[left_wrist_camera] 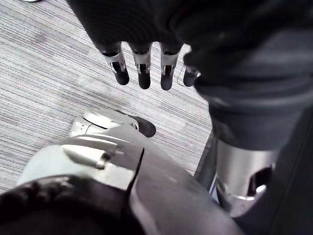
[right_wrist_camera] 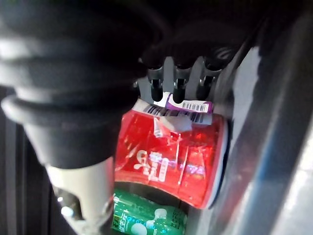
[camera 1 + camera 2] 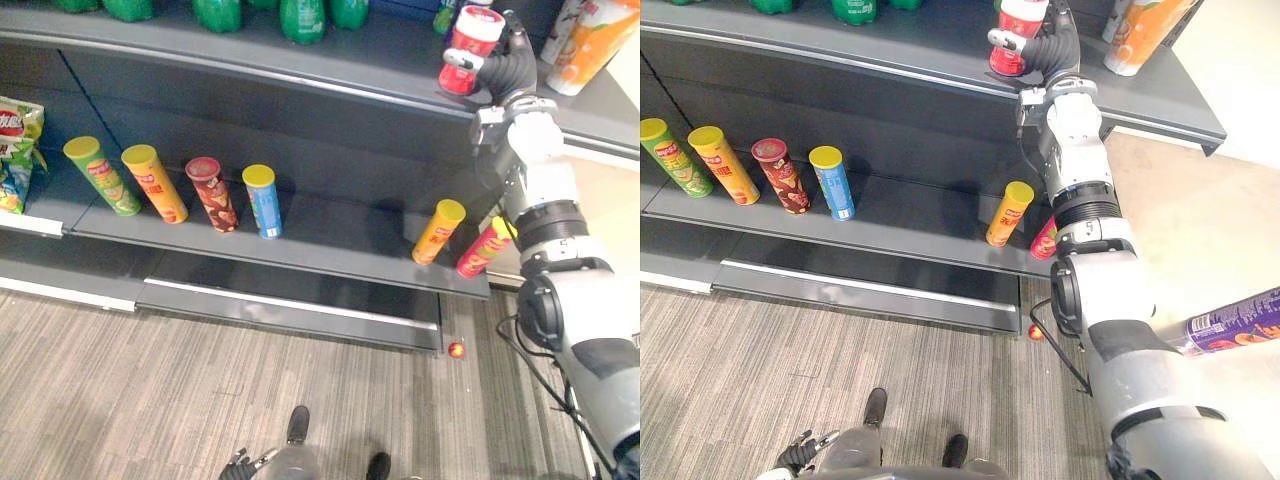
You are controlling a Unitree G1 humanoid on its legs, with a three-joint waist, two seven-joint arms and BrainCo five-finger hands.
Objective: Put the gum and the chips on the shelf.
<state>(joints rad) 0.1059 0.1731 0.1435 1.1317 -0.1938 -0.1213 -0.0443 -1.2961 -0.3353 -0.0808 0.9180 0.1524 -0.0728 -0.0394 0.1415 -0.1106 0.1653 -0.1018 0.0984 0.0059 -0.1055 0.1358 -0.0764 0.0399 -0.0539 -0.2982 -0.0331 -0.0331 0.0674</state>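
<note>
Placement of gum | right hand (image 3: 515,62) is releasing red gum tub (image 3: 470,40) at front edge of top shelf (image 3: 180,45) — slightly tilted | judging: should be levelling base, sliding it inward before drawing away | left hand (image 1: 143,73) is hanging slack, empty

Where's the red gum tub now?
The red gum tub is upper right in the eye views, being released by the right hand at the upper shelf, between green bottles and an orange-and-white container.
</note>
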